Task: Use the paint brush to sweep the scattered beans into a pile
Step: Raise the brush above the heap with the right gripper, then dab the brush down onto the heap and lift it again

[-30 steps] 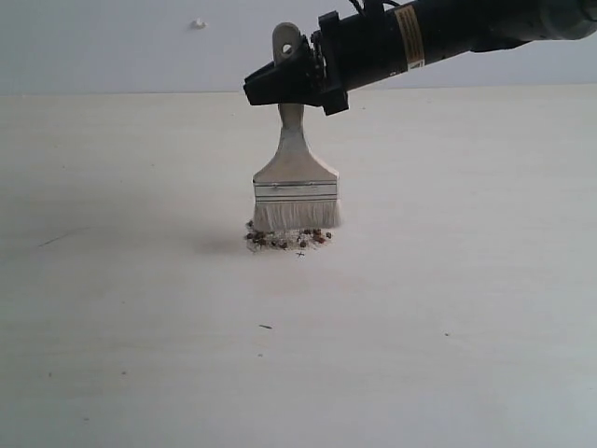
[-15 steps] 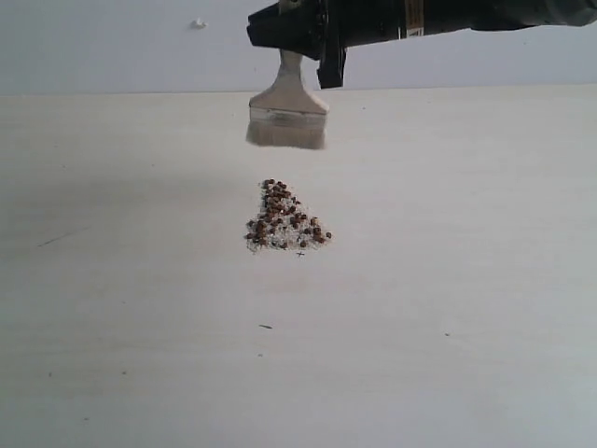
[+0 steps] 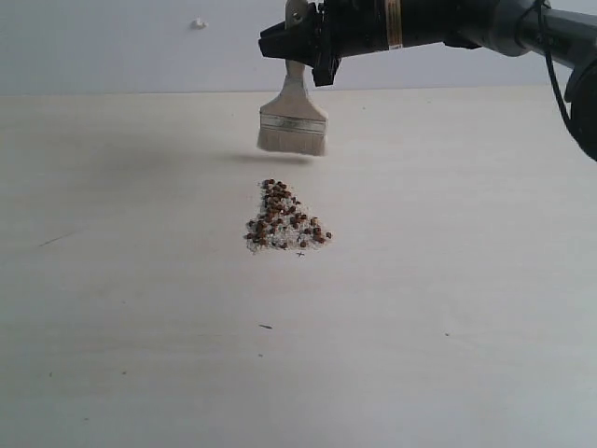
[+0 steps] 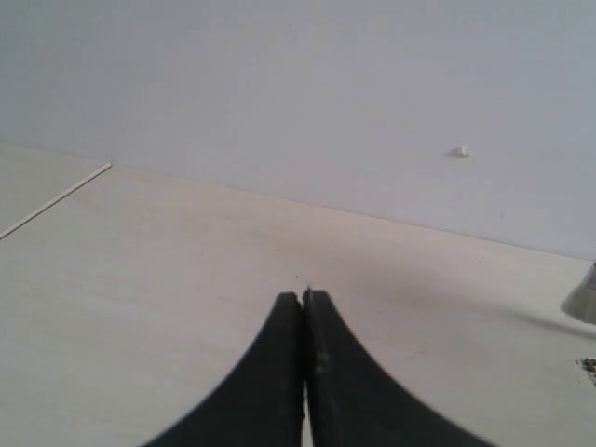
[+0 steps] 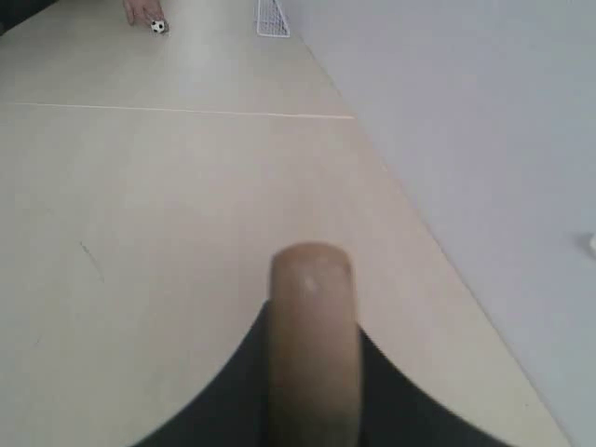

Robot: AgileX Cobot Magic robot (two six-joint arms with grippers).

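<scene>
Right claw [image 3: 294,47]: clenched on the wooden handle of the paint brush [image 3: 293,121], which hangs bristles down, clear of the counter [image 3: 448,280]
Brush position: in the air on the wall side of the beans [image 3: 283,217], near them but not touching
Beans: one rough triangular heap mixed with white crumbs, mid-counter
Step, as I judge it: pile nearly made; only the ragged lower edge wants tidying
Method: lower until the bristle tips just bend, keep the ferrule square to the stroke, and draw short light strokes inward toward the heap's middle. Press too hard and the round beans will likely roll or flick away
Left claw [image 4: 304,307]: jaws pressed together, nothing between them, well up over bare counter, with the heap only at the edge of its view
Counter: pale, smooth and matt, with a few dark specks [image 3: 266,327]
Room: plain pale wall [image 3: 112,47] with one small white mark [image 3: 198,23]; my right wrist view shows a small black-and-white ball [image 5: 158,26] far off
</scene>
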